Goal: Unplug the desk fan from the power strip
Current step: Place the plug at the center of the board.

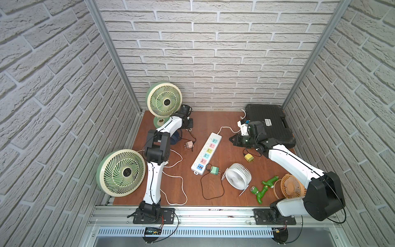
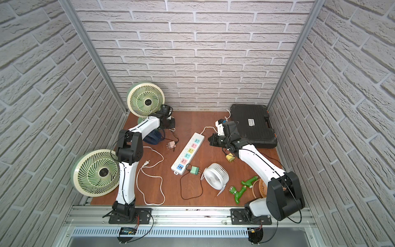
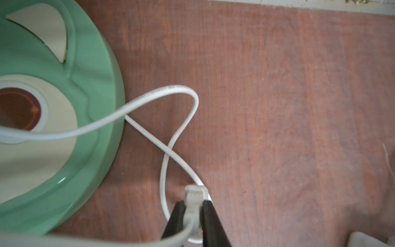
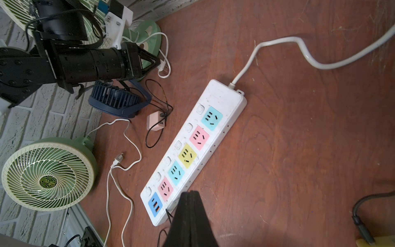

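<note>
The power strip (image 1: 207, 153) is lying diagonally in the middle of both top views, with all its sockets showing empty. The left gripper (image 3: 193, 203) is pinching a white plug (image 3: 194, 192) beside the green desk fan (image 1: 164, 99) at upper left. The right gripper (image 1: 231, 139) is hovering just right of the strip, pressed together and empty. A green adapter (image 1: 214, 170) is lying just beside the strip's USB end, and a pink adapter (image 1: 189, 145) is lying to the strip's left.

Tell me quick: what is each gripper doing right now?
Left gripper: closed on a white plug.
Right gripper: closed, holding nothing.
</note>
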Controlling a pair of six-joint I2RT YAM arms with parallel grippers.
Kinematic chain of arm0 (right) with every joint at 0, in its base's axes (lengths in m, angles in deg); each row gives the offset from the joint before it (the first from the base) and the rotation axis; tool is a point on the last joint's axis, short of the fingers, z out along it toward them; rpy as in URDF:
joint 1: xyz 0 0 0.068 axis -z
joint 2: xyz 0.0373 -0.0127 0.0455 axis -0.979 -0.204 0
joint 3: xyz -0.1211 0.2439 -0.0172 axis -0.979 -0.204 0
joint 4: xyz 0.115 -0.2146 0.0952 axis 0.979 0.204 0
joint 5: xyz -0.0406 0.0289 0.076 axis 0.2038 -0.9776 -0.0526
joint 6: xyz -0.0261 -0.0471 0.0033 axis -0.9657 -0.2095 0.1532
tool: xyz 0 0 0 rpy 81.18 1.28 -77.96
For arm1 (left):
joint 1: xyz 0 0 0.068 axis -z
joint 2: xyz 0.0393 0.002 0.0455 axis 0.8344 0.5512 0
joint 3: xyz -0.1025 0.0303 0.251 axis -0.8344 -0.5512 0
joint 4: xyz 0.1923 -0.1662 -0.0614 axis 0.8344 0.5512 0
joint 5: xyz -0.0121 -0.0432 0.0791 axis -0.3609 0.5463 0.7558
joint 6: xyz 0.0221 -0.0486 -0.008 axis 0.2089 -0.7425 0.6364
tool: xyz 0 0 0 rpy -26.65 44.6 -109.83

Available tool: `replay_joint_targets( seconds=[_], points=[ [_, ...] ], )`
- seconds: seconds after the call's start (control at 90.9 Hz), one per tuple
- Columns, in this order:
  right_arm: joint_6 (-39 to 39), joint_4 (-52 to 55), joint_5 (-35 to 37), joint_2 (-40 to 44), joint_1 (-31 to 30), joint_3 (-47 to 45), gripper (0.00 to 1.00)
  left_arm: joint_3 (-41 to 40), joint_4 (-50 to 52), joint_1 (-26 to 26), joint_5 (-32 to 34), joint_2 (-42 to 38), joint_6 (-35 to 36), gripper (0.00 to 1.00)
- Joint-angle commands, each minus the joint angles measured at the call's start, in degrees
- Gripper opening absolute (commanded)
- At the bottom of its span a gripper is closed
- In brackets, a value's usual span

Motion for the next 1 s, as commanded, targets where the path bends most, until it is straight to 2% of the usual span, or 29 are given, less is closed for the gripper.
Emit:
replay_joint_targets(
  seconds=[0.0,0.187,0.473,0.638,0.869,0.99],
  points=[
    [0.6,-2.2,-0.1,2.4,1.4,-1.2,0.07,0.8,-0.2,-0.5,-1.1,0.4,0.4,0.12],
    [1.4,-4.1,-2.3,2.3,3.8,-3.2,0.1,0.3,-0.5,-0.9,-1.6,0.1,0.8,0.25],
    [1.3,-5.6,-5.0,2.8,8.9,-4.9,0.23,-2.6,-2.8,-1.1,-2.1,-3.4,2.3,0.54],
    [-1.7,-5.1,-4.1,4.5,12.7,-5.7,0.33,-9.7,-8.2,-1.0,-3.0,-11.0,3.5,0.66],
    [-4.4,-6.6,-4.0,4.9,17.0,-7.3,0.49,-19.9,-14.5,-1.1,-4.0,-23.4,6.2,0.76],
    [-8.2,-4.9,-1.0,4.0,18.2,-7.0,0.58,-28.9,-20.3,-1.3,-3.8,-30.7,7.0,0.81]
  ],
)
